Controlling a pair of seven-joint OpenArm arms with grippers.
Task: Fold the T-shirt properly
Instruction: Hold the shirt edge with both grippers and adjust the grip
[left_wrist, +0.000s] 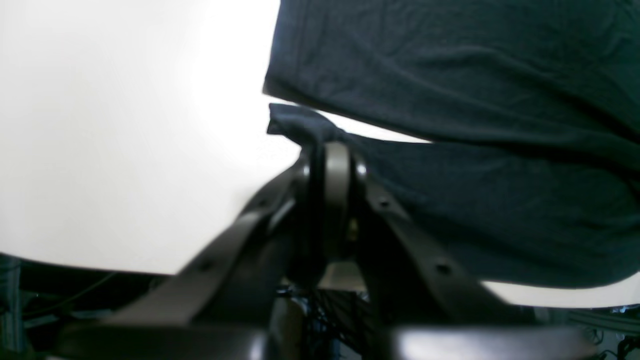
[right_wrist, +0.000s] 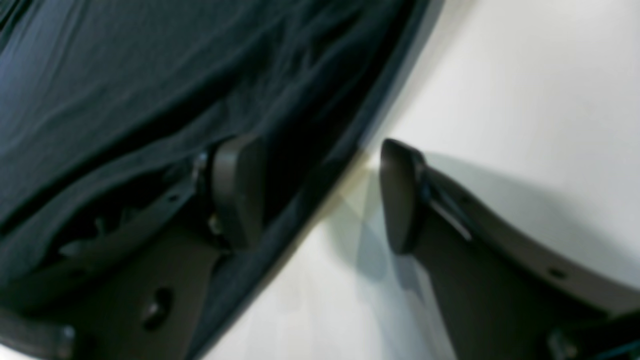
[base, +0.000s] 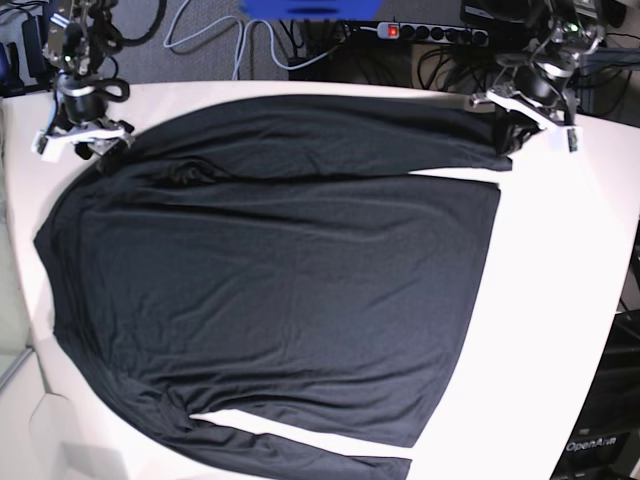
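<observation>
The large plain black long-sleeved T-shirt of thin, soft fabric lies spread flat across most of the white desk. In the base view its straight edge runs down that view's right side, leaving a broad bare strip of desk between it and the desk's rim. On the view's left the curved edge of the shirt lies close to the desk border, with little bare surface beside it. One sleeve lies along the top edge of the shirt, parted from the body by a thin white wedge near the upper right; another sleeve lies along the bottom, also parted by a narrow white gap.

The left tool sits at the base view's upper right corner, its dark fingers pressed together on a bunched tip of shirt fabric, with open desk to one side of it in its wrist view.

The right tool is low at the base view's upper left, jaws spread apart and straddling the shirt's edge: one finger over the cloth, the other over bare desk.
</observation>
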